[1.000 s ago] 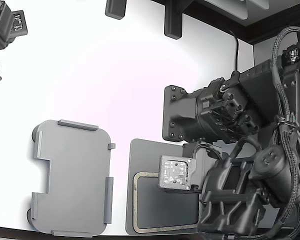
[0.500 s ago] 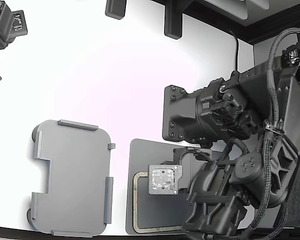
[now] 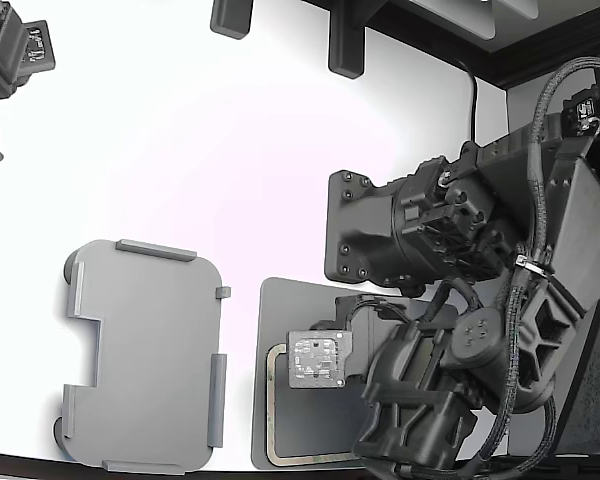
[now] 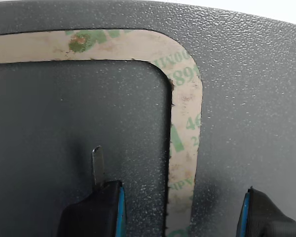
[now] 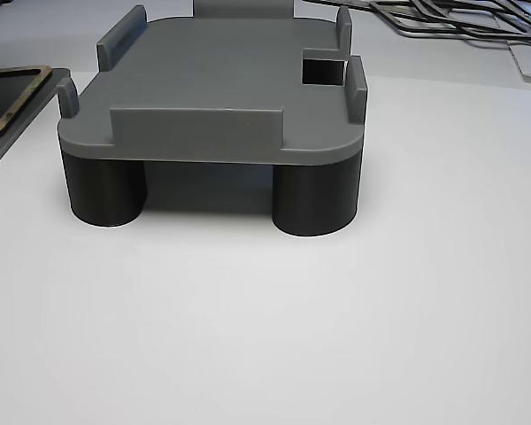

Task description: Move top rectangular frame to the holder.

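At the exterior view's left stands the light grey rounded-corner rectangular holder plate (image 3: 142, 355) with raised edge tabs and a stepped notch; in the other view it sits on dark round feet (image 5: 217, 84) with nothing on it. Just to its right in the exterior view lies the darker grey flat mat (image 3: 290, 310), and on that mat rests the thin tan-beige rectangular frame (image 3: 270, 400) with greenish mottling and an open centre. Its long axis runs left-to-right in that view. The frame lies flat, still well apart from the holder's top.

Further right, the black arm hangs over the mat. In the wrist view the gripper (image 4: 182, 207) is spread open and holds nothing. One black finger with a blue pad (image 4: 101, 210) sits over the mat inside the frame's opening; the other (image 4: 266, 215) sits outside the ring. A long side of the frame (image 4: 185, 148) runs between them, so closing should pinch that strip. Whether the fingertips already touch the mat cannot be told.
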Controlling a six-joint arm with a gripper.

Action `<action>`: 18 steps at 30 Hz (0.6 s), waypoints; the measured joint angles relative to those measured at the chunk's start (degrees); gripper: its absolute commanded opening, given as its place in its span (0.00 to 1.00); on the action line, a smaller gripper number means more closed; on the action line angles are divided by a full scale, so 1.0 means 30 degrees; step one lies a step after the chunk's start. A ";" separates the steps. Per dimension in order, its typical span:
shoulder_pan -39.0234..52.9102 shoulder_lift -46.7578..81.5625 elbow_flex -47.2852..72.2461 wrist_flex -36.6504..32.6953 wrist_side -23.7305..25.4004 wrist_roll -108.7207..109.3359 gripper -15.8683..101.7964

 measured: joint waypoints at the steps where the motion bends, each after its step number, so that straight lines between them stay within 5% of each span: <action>1: 0.0000 0.0000 0.0000 -0.0029 0.0000 0.0000 0.91; 18: -0.0645 0.0381 0.0615 -0.0176 0.0000 -0.0791 0.75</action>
